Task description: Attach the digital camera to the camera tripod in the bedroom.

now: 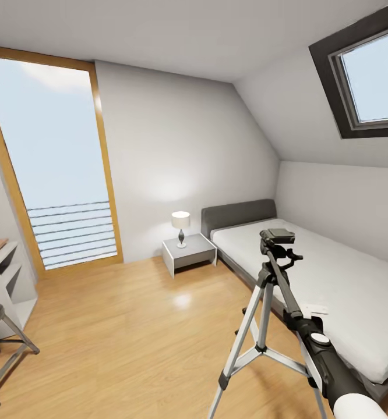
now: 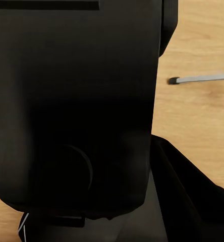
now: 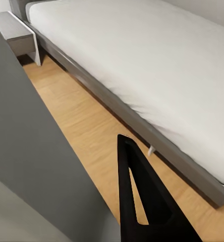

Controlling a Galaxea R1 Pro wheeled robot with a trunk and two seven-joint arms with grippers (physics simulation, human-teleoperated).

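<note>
You had the right gripper (image 1: 278,237) up at the camera tripod (image 1: 263,326) head; the digital camera (image 1: 279,235) was not yet on it. Jaw state: I couldn't tell. Next called for bringing the camera to the tripod head and mounting it.

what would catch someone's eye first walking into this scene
Most likely the tripod, standing on the wood floor in the foreground near the low bed, with no camera on its black head yet and the robot's right arm reaching up toward it. Next would be the tall wood-framed window on the far left and the lit lamp on the small bedside table.
</note>
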